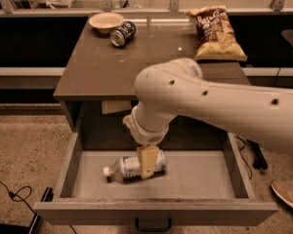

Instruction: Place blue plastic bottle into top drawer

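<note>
The blue plastic bottle (129, 167) lies on its side on the pale liner floor of the open top drawer (200, 177), white cap pointing left. My gripper (147, 164) hangs from the big white arm (210, 104) straight over the bottle's right half. It is open, and one pale finger (148, 161) shows in front of the bottle's label. The bottle rests on the drawer floor. The drawer's dark loop handle (153, 224) shows at the bottom edge of the front panel.
On the cabinet top (97, 67) stand a pale bowl (106, 21), a dark blue soda can (123, 33) on its side and a chip bag (216, 33). A black cable (14, 196) lies on the floor at left, and a shoe (288, 196) at right.
</note>
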Action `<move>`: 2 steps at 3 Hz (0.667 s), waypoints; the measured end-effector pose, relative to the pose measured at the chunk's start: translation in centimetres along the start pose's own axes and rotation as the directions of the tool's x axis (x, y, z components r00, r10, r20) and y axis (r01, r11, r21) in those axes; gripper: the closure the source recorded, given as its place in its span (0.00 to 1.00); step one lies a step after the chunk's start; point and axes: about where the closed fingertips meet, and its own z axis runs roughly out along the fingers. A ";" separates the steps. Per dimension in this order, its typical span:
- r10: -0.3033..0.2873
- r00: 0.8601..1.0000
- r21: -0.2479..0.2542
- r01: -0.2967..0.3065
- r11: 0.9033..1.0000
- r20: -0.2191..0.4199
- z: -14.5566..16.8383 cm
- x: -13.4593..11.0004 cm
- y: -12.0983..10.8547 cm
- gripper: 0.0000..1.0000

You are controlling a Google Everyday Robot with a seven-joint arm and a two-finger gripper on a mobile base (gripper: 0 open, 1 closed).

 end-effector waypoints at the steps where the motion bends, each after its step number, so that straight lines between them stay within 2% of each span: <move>1: -0.023 1.000 0.032 0.022 0.999 0.008 -3.1 -0.2 0.0 0.00; 2: -0.051 0.999 0.060 0.051 0.997 0.004 -6.2 -0.3 0.0 0.00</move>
